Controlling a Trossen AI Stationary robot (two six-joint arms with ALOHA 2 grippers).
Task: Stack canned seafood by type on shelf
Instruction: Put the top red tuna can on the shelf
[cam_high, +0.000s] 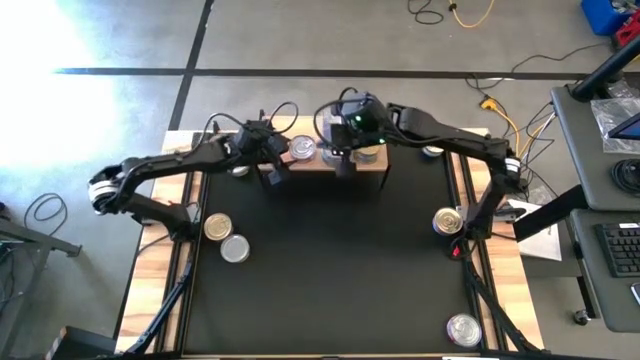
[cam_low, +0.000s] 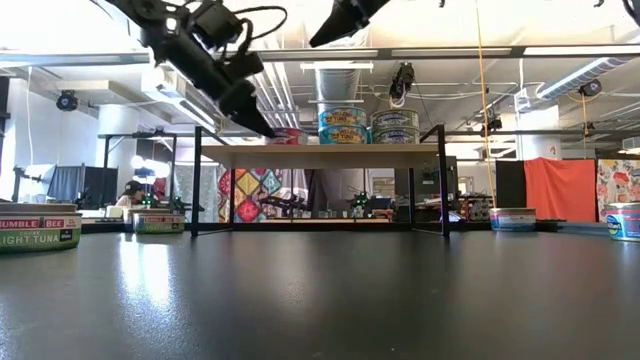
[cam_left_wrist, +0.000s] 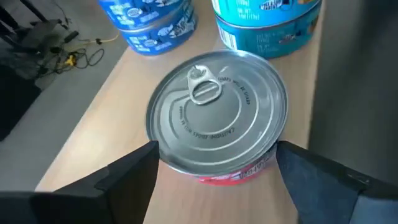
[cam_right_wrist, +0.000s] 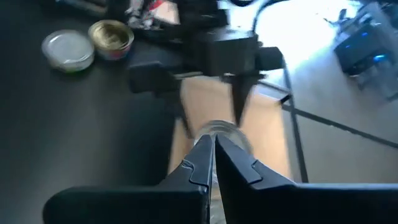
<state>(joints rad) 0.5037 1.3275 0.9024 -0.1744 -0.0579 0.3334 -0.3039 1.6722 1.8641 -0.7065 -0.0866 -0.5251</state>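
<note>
Left pincer (cam_left_wrist: 217, 171) astride red-labelled tin (cam_left_wrist: 217, 115)

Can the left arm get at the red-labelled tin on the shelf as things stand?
Probably yes. The left hand already straddles the red-labelled tin on the shelf, one finger on each side, with nothing between. The blue tins stand behind it, apart.

Count, this moment:
- shelf (cam_low: 320, 155): 1
- cans on shelf: 5. That is 1 red-sided can (cam_left_wrist: 217, 118), 2 stacked blue cans (cam_low: 343, 126) and 2 stacked grey cans (cam_low: 395, 126).
- loose cans on table (cam_high: 340, 280), high view: 4. One is the gold-lidded can (cam_high: 217, 226).
- robot arms: 2, left arm (cam_high: 170, 165) and right arm (cam_high: 450, 140).
</note>
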